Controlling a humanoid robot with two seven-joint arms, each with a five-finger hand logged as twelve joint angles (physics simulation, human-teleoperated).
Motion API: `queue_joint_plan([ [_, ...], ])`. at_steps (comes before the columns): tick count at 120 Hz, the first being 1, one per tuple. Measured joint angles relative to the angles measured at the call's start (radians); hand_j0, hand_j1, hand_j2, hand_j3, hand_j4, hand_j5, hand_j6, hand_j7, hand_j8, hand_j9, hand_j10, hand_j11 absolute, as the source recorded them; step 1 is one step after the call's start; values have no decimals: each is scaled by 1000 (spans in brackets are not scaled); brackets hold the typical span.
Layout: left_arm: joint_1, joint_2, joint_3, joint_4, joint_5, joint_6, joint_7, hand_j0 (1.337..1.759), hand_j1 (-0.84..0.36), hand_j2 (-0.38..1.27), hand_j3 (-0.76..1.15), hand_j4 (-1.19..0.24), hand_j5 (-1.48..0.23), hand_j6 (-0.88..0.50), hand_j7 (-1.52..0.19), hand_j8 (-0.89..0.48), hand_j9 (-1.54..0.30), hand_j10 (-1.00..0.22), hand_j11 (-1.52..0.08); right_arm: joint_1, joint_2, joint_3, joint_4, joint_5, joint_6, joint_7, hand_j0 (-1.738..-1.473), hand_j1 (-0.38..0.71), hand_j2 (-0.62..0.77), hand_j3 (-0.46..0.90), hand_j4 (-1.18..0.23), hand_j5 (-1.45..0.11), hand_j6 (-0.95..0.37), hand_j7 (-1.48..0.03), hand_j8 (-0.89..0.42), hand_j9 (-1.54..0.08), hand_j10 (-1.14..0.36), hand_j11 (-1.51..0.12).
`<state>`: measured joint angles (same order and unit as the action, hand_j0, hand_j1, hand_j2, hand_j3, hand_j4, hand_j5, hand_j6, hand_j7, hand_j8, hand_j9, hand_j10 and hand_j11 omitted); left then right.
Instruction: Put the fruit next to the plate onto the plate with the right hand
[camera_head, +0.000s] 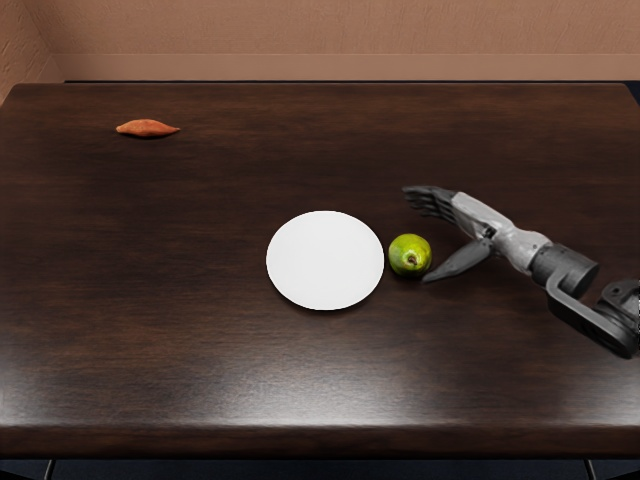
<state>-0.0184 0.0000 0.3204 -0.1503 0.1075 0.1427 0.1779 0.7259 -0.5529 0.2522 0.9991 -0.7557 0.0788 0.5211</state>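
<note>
Right hand held wide open beside fruit; nothing gripped.

The fruit, green and roundish, is seen lying on the table, just right of the plate and not on it; whether fruit and rim touch cannot be told. The white plate is set near the table's middle. The right arm is seen entering from the right edge, low over the table. The fingers are stretched out straight and pointed left, farther back than the fruit. The thumb is spread well apart from them and angled toward the fruit's near right side, its tip just beside it; contact cannot be told. A small orange object, tapered at both ends, is noted at far left, well apart from plate and fruit.
</note>
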Motion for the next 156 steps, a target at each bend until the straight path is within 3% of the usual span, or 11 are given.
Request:
queue_joint_plan([
  [156, 0, 0, 0, 0, 0, 0, 0, 1658, 349, 0, 0, 0, 0, -1, 0, 0, 0, 0, 0, 7, 53, -37, -27, -5, 4, 34, -1658, 69, -85, 0, -362, -472, -365, -470, -362, -472, -361, -472],
])
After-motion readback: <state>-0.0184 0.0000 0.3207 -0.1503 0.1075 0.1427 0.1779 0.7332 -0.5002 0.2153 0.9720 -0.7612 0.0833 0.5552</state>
